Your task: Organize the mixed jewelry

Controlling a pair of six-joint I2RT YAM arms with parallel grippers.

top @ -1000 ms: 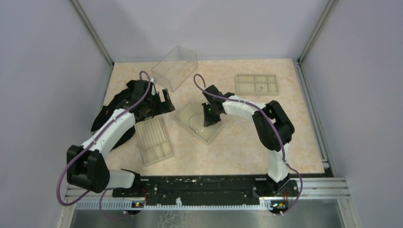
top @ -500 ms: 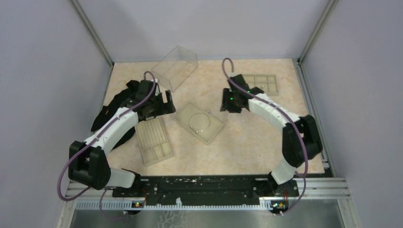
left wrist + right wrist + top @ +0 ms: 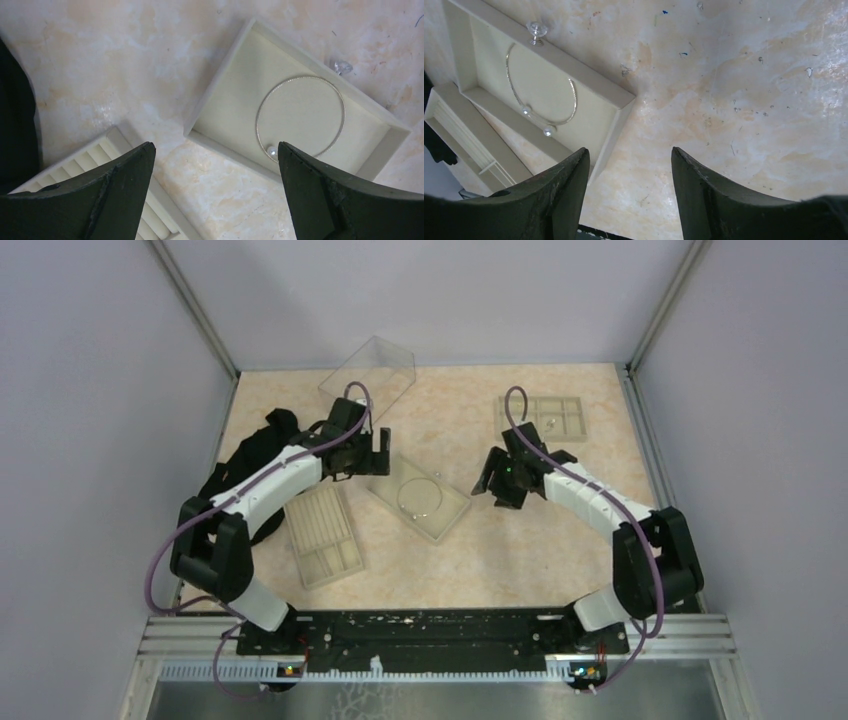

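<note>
The silver hoop (image 3: 300, 76) is laid flat in the shallow tray (image 3: 235, 115) at mid-table, and a clear stud (image 3: 341, 65) is seen at that tray's far rim. If the thin wire is pinched at, it may be missed, the tray dragged, or the stud knocked away.

One hoop, one stud and one small piece (image 3: 549, 425) in the compartmented tray (image 3: 500, 420) are counted. With the ridged tray (image 3: 322, 535), three trays are counted, and one clear box (image 3: 368, 382).

The left gripper (image 3: 215, 150) and right gripper (image 3: 629, 150) are held apart, with nothing between their fingers.
</note>
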